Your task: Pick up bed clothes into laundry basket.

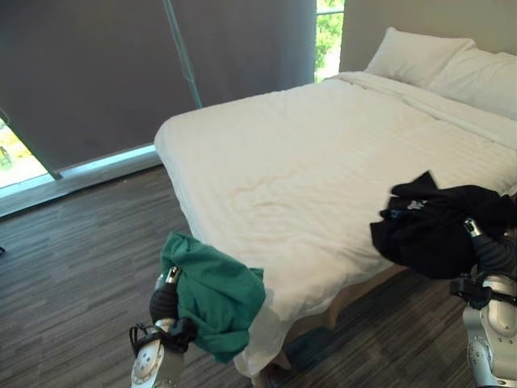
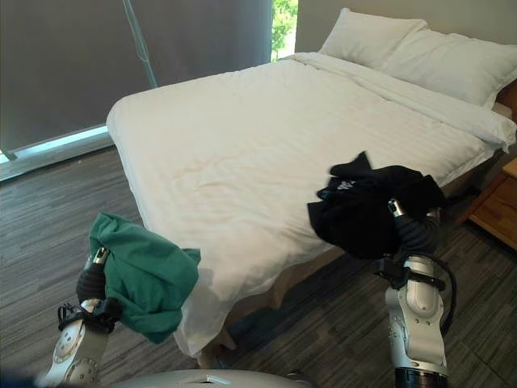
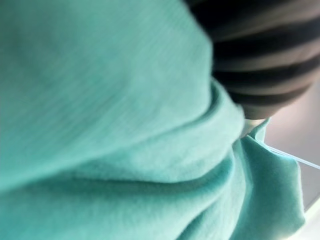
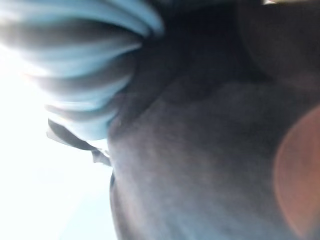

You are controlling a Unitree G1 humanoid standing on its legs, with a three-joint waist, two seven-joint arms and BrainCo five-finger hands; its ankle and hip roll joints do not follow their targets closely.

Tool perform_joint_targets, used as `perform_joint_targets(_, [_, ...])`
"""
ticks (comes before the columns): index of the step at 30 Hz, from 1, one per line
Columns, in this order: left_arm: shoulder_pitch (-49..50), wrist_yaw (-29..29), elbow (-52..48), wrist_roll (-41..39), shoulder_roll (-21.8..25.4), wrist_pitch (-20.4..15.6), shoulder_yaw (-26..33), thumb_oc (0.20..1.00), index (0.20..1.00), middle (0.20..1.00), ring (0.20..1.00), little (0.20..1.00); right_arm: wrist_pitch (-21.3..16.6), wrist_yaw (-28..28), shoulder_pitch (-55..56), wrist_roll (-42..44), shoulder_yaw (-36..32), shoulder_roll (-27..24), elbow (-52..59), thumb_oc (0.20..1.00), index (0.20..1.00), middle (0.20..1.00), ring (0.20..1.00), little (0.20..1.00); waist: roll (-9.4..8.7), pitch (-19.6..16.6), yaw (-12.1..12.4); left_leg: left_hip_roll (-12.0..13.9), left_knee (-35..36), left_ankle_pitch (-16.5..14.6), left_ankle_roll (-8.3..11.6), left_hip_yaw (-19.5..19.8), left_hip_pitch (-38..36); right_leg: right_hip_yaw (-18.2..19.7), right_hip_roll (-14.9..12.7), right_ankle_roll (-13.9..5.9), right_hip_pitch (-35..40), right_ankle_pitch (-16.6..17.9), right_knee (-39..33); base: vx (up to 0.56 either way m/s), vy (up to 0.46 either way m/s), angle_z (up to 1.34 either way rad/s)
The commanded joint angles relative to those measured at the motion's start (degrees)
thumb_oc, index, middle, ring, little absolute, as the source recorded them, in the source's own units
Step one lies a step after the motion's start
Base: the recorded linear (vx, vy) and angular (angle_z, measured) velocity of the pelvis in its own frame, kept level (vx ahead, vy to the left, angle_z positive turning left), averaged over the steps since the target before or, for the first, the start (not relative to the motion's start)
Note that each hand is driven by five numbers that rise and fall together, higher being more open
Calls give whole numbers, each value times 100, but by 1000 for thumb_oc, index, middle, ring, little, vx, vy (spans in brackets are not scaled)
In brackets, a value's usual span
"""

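Garments up, basket out of sight

Clothes hang from both our arms at the foot of the bed [image 1: 323, 162]. We carry a green garment [image 1: 214, 295] in the left hand [image 1: 164, 301], bunched and hanging from the fingers beside the dark ribbed wrist cover, its folds sagging just beside the near corner of the white sheet. In the right hand [image 2: 409, 230] we carry a black garment [image 2: 363, 210], held in the fingers and lying partly against the mattress edge, its bulk spread along the bedside.

Each bundle hangs from the closed fingers of its own hand, so neither needs reaching for. In the left wrist view the green cloth [image 3: 125, 125] presses close against the cover; in the right wrist view the black cloth [image 4: 210, 150] does the same. Fingers on both sides are buried in fabric, and they are closed on it.

The bed's top looks cleared of loose clothing, with two pillows [image 1: 436, 61] at the head. No laundry basket appears before us, so we judge the next move to hinge on turning to find it, both loads kept high off the wooden floor [image 1: 73, 259].
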State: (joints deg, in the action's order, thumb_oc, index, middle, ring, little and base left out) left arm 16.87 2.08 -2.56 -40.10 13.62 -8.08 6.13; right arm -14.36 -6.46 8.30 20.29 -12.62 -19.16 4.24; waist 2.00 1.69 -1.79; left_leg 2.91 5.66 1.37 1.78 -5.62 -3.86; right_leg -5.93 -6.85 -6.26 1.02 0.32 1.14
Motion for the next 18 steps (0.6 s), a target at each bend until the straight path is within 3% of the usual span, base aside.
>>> perform_joint_targets(1, [-382, -6, -443, 41, 209, -579, 352, 200, 200, 200, 200, 200, -326, 84, -412, 159, -68, 77, 128, 200, 200, 200, 200, 200, -253, 218, -212, 25, -117, 136, 16, -108, 29, 214, -184, -252, 243, -161, 353, -3, 63, -13])
perform_joint_targets(4, [-452, -16, -461, 73, 262, -601, 353, 200, 200, 200, 200, 200, -337, 65, -381, 176, -113, 110, 115, 200, 200, 200, 200, 200, -229, 263, -278, -3, -106, 117, -19, -164, 20, 298, -216, -291, 148, -127, 435, -38, 140, -20])
perform_joint_targets(5, [-792, -20, -519, 157, 580, -723, 334, 200, 200, 200, 200, 200, -387, 2, -86, 235, -319, 242, 151, 200, 200, 200, 200, 200, -187, 482, -606, -113, -66, 50, -52, -402, 34, 556, -361, -481, -121, 43, 569, -158, 291, -33])
perform_joint_targets(9, [-1230, 150, -674, 361, 911, -890, 482, 200, 200, 200, 200, 200, -350, -91, 337, 107, -530, 404, 94, 200, 200, 200, 200, 200, -253, 1027, -1162, -164, -66, 52, -36, -1044, 320, 1101, -467, -874, -989, 993, 467, -305, 271, -74])
perform_joint_targets(10, [-1297, 243, -638, 515, 1072, -971, 566, 200, 200, 200, 200, 200, -372, -188, 389, -42, -608, 378, 79, 200, 200, 200, 200, 200, -237, 1177, -1293, -118, -66, 38, -18, -1199, 386, 1056, -499, -874, -1177, 1072, 495, -338, 293, -130])
perform_joint_targets(11, [-1354, 309, -631, 560, 1131, -1004, 648, 200, 200, 200, 200, 200, -371, -224, 362, -91, -607, 363, 155, 200, 200, 200, 200, 200, -175, 1313, -1225, -41, -66, 118, -28, -1375, 436, 653, -584, -841, -1309, 835, 749, -235, 217, -134])
perform_joint_targets(12, [-1371, 311, -624, 562, 1134, -1006, 651, 200, 200, 200, 200, 200, -364, -228, 351, -97, -608, 369, 162, 200, 200, 200, 200, 200, -181, 1309, -1205, -39, -66, 144, -25, -1398, 463, 680, -577, -834, -1364, 847, 780, -378, 384, -165])
perform_joint_targets(13, [-1349, 434, -652, 600, 1049, -941, 764, 200, 200, 200, 200, 200, -329, -303, 238, -93, -511, 346, 186, 200, 200, 200, 200, 200, -51, 1326, -941, 108, -66, 294, -80, -1917, 524, -673, -1047, -486, -1020, 283, 1778, -311, 404, -187])
perform_joint_targets(14, [-1285, 395, -742, 561, 964, -912, 783, 200, 200, 200, 200, 200, -293, -314, 187, -97, -459, 369, 121, 200, 200, 200, 200, 200, -10, 1218, -803, 107, -66, 243, -148, -2094, 537, -1065, -1155, -465, -698, 164, 2359, -387, 498, -221])
perform_joint_targets(15, [-1135, 350, -900, 519, 851, -886, 808, 200, 200, 200, 200, 200, -275, -326, 164, -151, -450, 340, 72, 200, 200, 200, 200, 200, -52, 1175, -704, 45, -72, 211, -240, -2314, 529, -1193, -1238, -492, -530, 30, 2988, -253, 327, -179])
perform_joint_targets(16, [-976, 324, -975, 439, 714, -888, 851, 200, 200, 200, 200, 200, -263, -365, 113, -199, -428, 321, 38, 200, 200, 200, 200, 200, -79, 1109, -600, 16, -81, 242, -322, -2563, 587, -1277, -1113, -545, -301, -12, 3429, -192, 182, -157])
perform_joint_targets(17, [-967, 323, -983, 439, 710, -885, 854, 200, 200, 200, 200, 200, -263, -367, 115, -199, -424, 318, 37, 200, 200, 200, 200, 200, -88, 1108, -589, 7, -80, 236, -324, -2578, 580, -1256, -1125, -548, -314, -22, 3450, -292, 81, -116])
perform_joint_targets(18, [-761, 338, -974, 417, 535, -912, 846, 200, 200, 200, 200, 200, -306, -495, -176, -91, -314, 298, -29, 200, 200, 200, 200, 200, -231, 973, -297, -29, -127, 367, -364, -2901, 781, -1506, -817, -573, 103, -190, 3412, -337, -120, -130])
